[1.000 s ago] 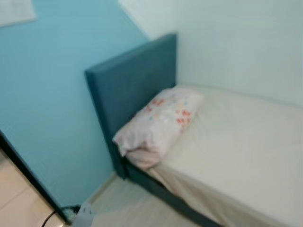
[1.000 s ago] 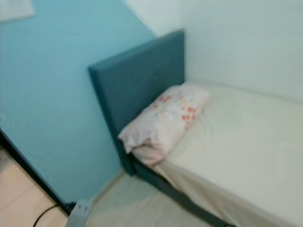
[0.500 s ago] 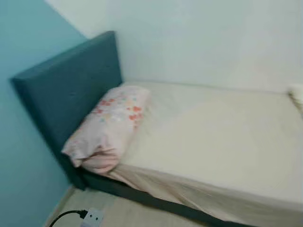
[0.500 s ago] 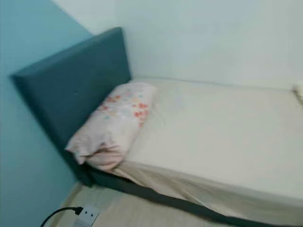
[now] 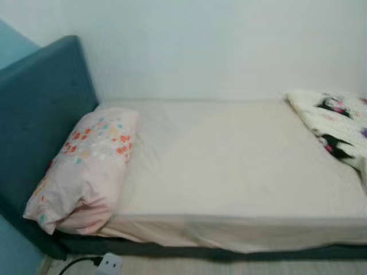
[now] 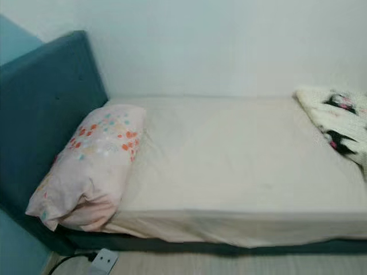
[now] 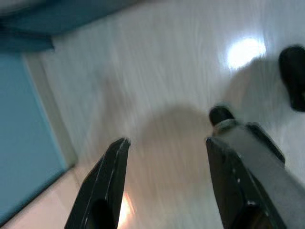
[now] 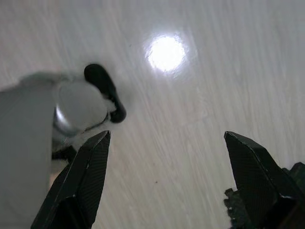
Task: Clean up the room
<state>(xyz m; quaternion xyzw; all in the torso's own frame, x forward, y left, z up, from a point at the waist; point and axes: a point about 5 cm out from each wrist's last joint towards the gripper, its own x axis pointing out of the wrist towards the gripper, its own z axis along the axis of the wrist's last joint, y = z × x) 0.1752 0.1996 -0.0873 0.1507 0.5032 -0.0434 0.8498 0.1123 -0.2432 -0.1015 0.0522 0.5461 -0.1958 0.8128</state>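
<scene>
Bedding is what needs tidying: a floral pillow (image 5: pixel 86 172) lies at the head of the bed (image 5: pixel 241 166), against the teal headboard (image 5: pixel 40 126), and a crumpled white blanket with dark cartoon prints (image 5: pixel 335 123) is heaped at the foot end, by the wall. A power strip (image 5: pixel 109 264) with a black cable is fixed to the robot and shows just below the pillow corner. Both arms are moving over the pale floor; the left gripper (image 7: pixel 167 143) and right gripper (image 8: pixel 167 138) each have their jaws spread and hold nothing. Judging from this, the step in hand is approaching the blanket: step toward the foot end and stop close to the mattress edge.
</scene>
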